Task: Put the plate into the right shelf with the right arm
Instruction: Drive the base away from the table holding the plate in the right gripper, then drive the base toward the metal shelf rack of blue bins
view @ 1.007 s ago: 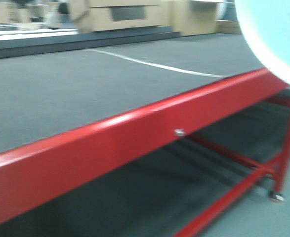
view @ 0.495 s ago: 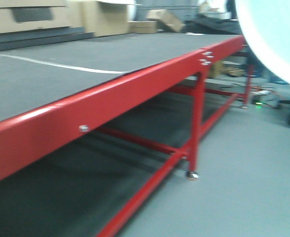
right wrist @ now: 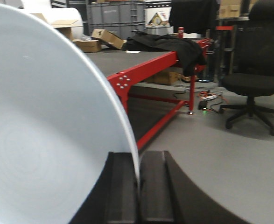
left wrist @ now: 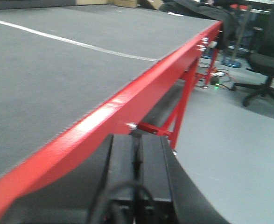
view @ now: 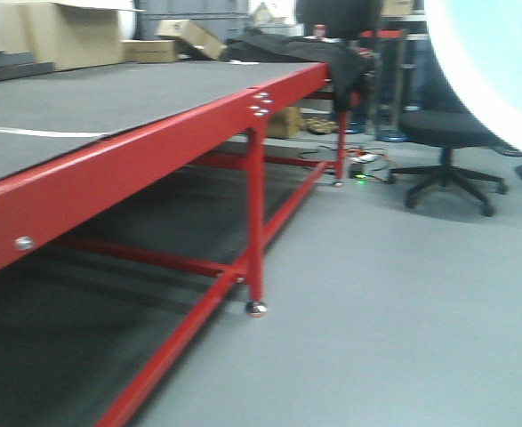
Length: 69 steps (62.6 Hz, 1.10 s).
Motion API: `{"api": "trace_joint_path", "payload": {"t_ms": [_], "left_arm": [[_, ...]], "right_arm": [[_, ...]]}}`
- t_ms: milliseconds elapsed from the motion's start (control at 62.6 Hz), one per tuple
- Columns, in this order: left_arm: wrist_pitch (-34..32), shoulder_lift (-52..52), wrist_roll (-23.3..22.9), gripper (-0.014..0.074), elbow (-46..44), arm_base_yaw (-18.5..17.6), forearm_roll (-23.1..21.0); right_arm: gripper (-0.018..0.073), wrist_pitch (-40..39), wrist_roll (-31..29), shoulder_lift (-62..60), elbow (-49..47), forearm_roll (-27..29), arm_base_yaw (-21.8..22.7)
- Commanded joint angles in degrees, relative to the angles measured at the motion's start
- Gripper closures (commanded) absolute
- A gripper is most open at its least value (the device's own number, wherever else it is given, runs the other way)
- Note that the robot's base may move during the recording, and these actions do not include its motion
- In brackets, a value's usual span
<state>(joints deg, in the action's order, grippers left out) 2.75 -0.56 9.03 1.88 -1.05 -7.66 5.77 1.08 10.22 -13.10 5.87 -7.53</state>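
Observation:
The pale blue-white plate [right wrist: 48,140] fills the left of the right wrist view, held on edge. My right gripper [right wrist: 138,161] is shut on its rim, one black finger [right wrist: 121,186] on each side. The plate also shows at the top right of the front view [view: 496,62]. My left gripper [left wrist: 137,144] is shut and empty, its black fingers [left wrist: 122,168] pressed together just below the red table rail. The right shelf is out of view.
A red-framed table [view: 118,169] with a dark grey top runs along the left, with legs and low crossbars [view: 255,222]. A black office chair [view: 447,151] stands on the grey floor ahead. Dark cloth [right wrist: 174,44], cardboard boxes [right wrist: 104,37] and grey crates [right wrist: 115,11] lie beyond.
The view has swung right: the red table slid left, its leg and end corner came into sight, and the office chair and floor appeared. The plate stays held at the top right.

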Motion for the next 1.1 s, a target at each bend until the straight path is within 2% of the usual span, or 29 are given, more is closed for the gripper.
{"api": "trace_joint_path", "payload": {"t_ms": [0,1086], "left_arm": [[-5.16,-0.59,-0.4,0.0724,0.59,-0.11,-0.47],[-5.16,-0.59,-0.4,0.0724,0.59,-0.11,-0.47]], "right_arm": [[0.0494,-6.1,-0.17,0.45,-1.75,0.15,0.29],[0.0494,-5.77,-0.17,0.57,-1.75,0.15,0.29]]}}
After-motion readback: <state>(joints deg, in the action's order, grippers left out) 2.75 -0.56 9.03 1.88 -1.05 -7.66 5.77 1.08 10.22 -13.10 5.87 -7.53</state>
